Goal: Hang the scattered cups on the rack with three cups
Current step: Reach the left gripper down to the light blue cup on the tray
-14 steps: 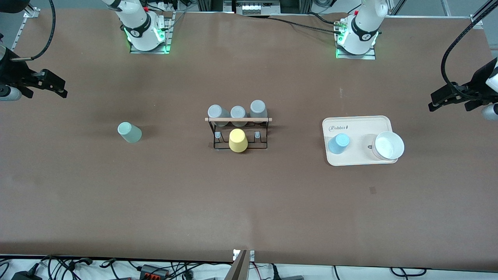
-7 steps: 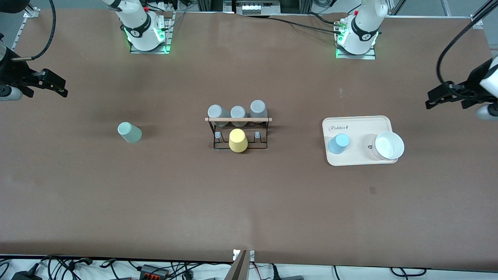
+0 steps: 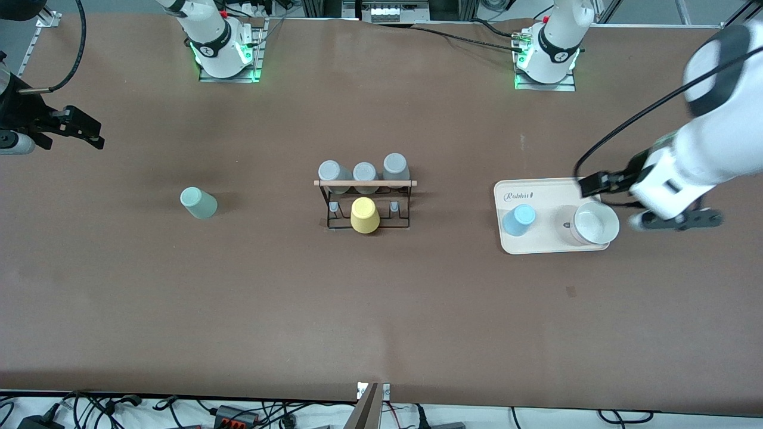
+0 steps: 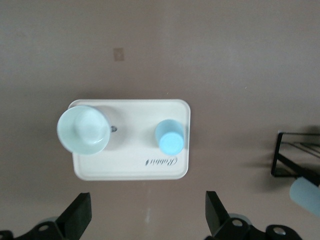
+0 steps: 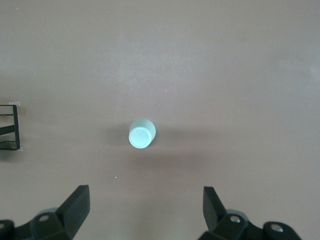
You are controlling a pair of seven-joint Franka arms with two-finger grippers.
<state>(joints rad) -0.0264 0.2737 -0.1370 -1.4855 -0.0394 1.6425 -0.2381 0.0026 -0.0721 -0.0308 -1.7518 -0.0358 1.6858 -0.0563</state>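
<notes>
The rack (image 3: 365,202) stands mid-table with three grey cups on it and a yellow cup (image 3: 365,215) at its front. A pale mint cup (image 3: 198,202) sits upside down on the table toward the right arm's end, also in the right wrist view as the mint cup (image 5: 141,134). A light blue cup (image 3: 518,220) is upside down on the cream tray (image 3: 551,244). My left gripper (image 4: 147,220) hangs open and empty, high over bare table beside the tray. My right gripper (image 3: 89,132) waits open and empty, high over its end of the table.
A white bowl (image 3: 596,223) is on the tray beside the blue cup. The left arm (image 3: 703,149) reaches over the tray's outer end. A corner of the rack (image 4: 295,160) shows in the left wrist view.
The left arm has swung in from the table's end to above the tray's outer edge by the bowl. The right arm and all cups have stayed put.
</notes>
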